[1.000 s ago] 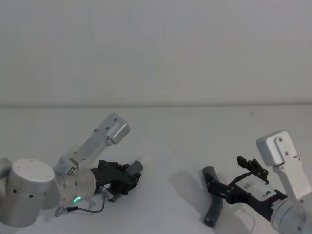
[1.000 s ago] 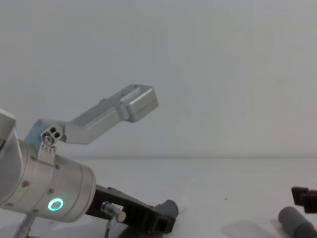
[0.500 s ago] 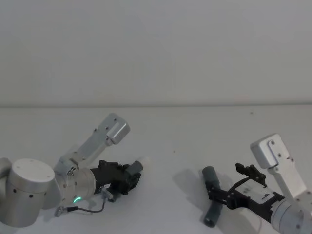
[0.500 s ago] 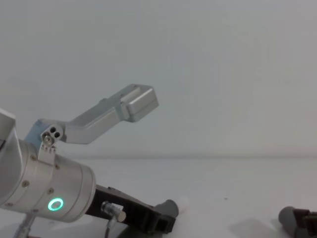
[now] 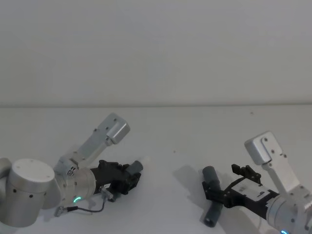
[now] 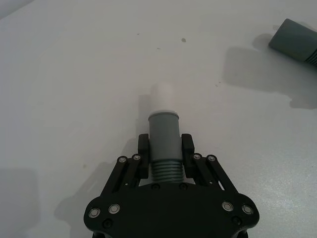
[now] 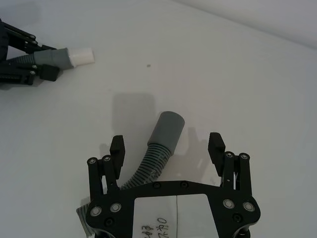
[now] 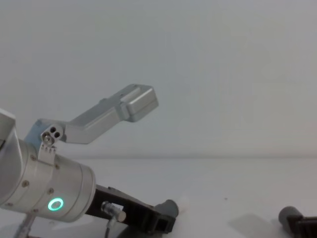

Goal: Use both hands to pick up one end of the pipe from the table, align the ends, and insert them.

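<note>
My left gripper [image 6: 165,148] is shut on the pipe just behind the grey cuff [image 6: 163,130] with the narrow white tip [image 6: 161,96]; it is low over the white table [image 5: 185,131]. In the head view this gripper [image 5: 129,179] is at the lower left. The plain wider cuff [image 7: 168,128] lies on the table with ribbed hose [image 7: 148,166] trailing behind it. My right gripper [image 7: 167,147] is open, its fingers standing wide on either side of that cuff without touching it. In the head view it [image 5: 226,183] is at the lower right, beside the plain cuff [image 5: 211,174].
The silver left arm with its green ring light [image 8: 55,204] fills the chest view's lower left. The table runs bare to a pale wall behind. The gap between the two cuffs is open table surface.
My right gripper has moved down and a little left, closing in over the plain cuff with its fingers still open. The left gripper and its cuff have stayed put.
</note>
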